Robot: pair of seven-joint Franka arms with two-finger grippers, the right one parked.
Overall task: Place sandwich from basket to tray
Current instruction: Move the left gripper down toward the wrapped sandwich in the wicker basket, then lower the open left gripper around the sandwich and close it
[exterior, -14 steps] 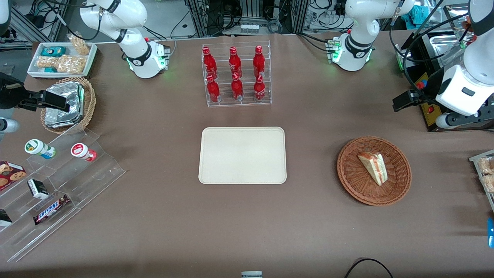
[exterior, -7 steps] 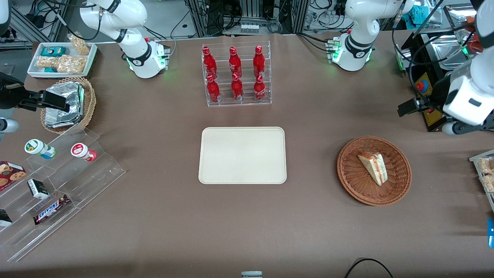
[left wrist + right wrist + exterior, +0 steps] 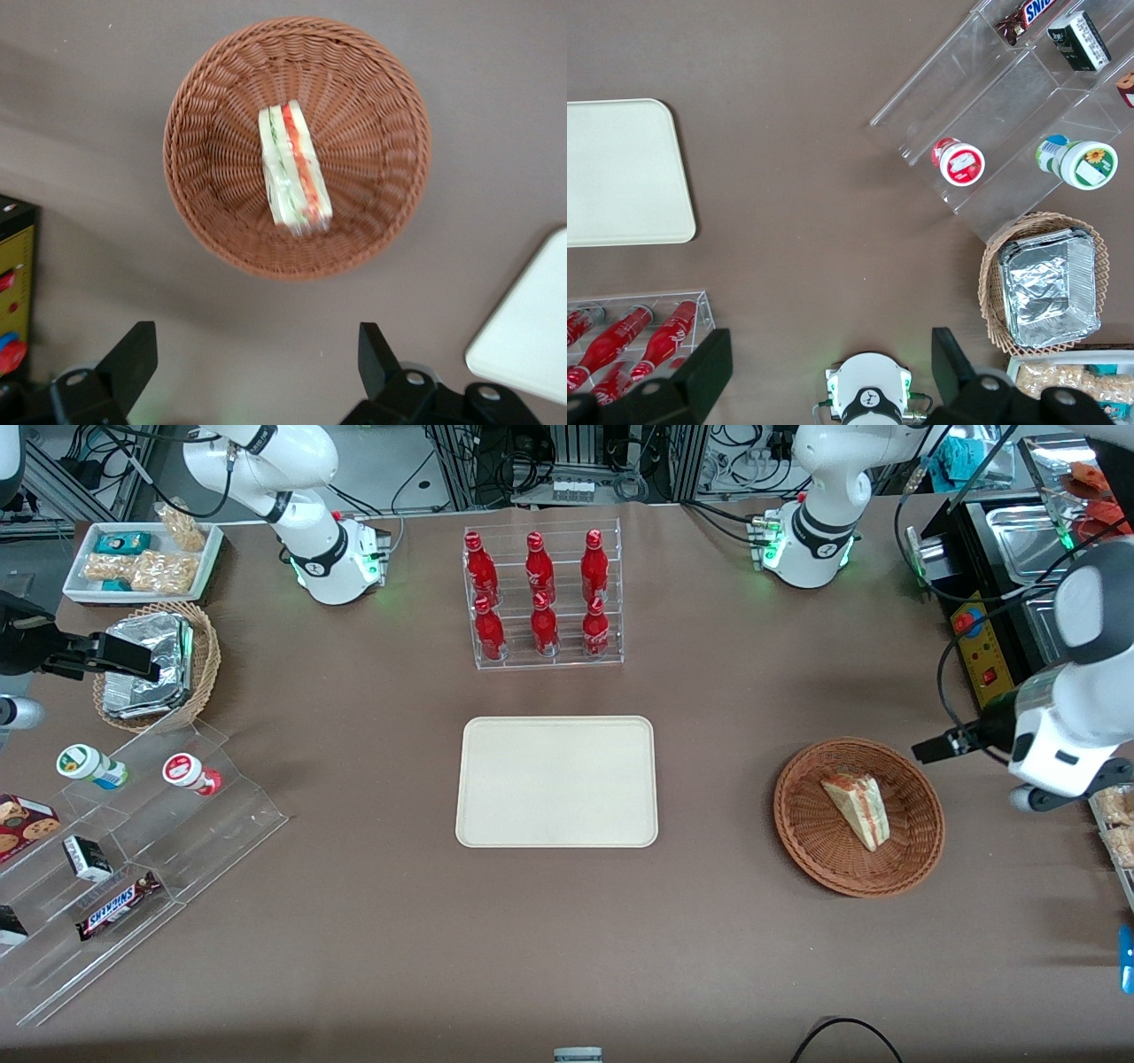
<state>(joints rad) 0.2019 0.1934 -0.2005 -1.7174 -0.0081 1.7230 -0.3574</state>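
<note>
Across the brown tabletop (image 3: pixel 354 921) in the front view, starting near the middle of the frame, we see the cream tray (image 3: pixel 556 781) lying flat and bare, ready to receive the food. To its right sits the round reddish basket (image 3: pixel 858 816), and the sandwich (image 3: pixel 858 810) rests inside it on its side, its red and green filling edge turned toward the right. At the right edge of the frame our claw (image 3: pixel 941 746) hovers above the tabletop just beside the basket rim, its two fingers spread wide and holding nothing, which we judge to be preparation for a grasp. Compared with half a second ago, the claw has dropped lower in the frame and closer to the basket; sandwich, basket and tray have not moved.
</note>
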